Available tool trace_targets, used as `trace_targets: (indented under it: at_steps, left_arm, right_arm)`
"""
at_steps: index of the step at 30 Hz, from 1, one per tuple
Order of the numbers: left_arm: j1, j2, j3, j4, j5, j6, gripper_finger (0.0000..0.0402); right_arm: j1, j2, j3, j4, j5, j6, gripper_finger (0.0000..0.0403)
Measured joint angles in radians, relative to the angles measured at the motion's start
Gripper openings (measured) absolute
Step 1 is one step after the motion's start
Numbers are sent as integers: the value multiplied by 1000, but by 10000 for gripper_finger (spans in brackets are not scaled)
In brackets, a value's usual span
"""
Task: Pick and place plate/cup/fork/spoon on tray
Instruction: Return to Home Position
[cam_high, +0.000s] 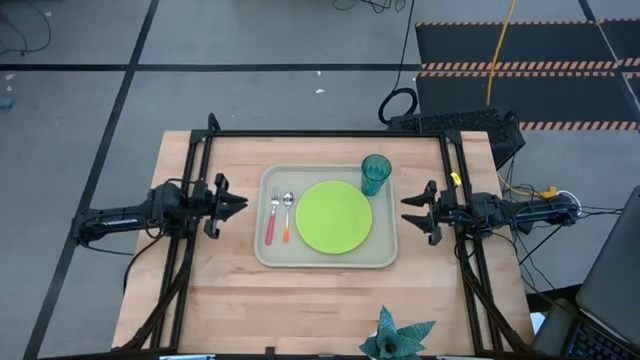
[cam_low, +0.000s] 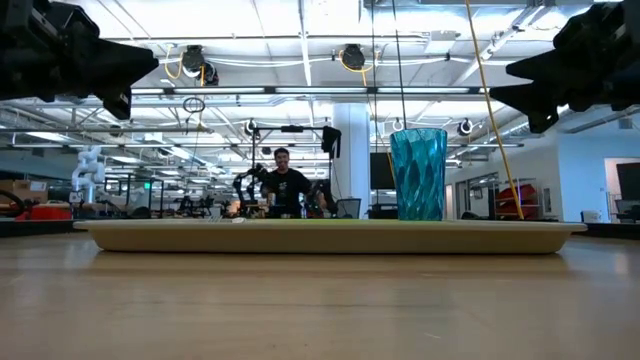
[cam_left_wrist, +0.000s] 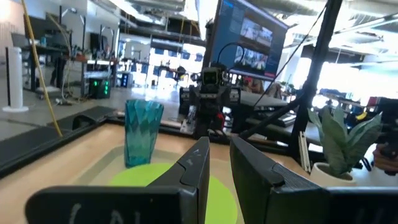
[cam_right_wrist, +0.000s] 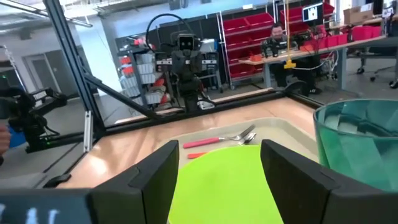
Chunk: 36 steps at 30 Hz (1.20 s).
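Observation:
The beige tray (cam_high: 270, 255) lies at the table's middle. On it lie the lime-green plate (cam_high: 333, 216), the red-handled fork (cam_high: 271, 218) and the orange-handled spoon (cam_high: 287, 217) side by side left of the plate, and the teal cup (cam_high: 375, 175) upright at the far right corner. My left gripper (cam_high: 238, 206) hovers left of the tray, nearly closed and empty. My right gripper (cam_high: 408, 214) hovers right of the tray, open and empty. Both hang above table height in the low view.
A spiky teal-green leafy object (cam_high: 398, 338) stands at the table's near edge, right of centre. A black frame (cam_high: 330, 133) runs along the table's far and side edges. A person (cam_low: 285, 185) sits far behind the table in the room.

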Motion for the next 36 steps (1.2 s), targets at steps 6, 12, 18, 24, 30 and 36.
trace_targets:
  at_steps: [6,12,18,24,30,36]
  left_arm:
    - [-8,0,0,-24,-11,-35,67]
    - [-61,0,0,-81,-143,-14,67]
    - [-98,0,0,-70,-230,45,67]
    - [-103,0,0,-85,-238,47,67]
    - [-103,0,0,-100,-268,43,61]
    - [-103,0,0,-129,-272,51,7]
  right_arm:
    - [0,1,0,-2,0,8,219]
    - [0,1,0,-9,-1,10,219]
    - [0,1,0,-12,-1,7,219]
    - [0,1,0,-13,-1,7,219]
    - [0,3,0,-13,1,-1,219]
    - [0,25,0,-14,0,6,194]
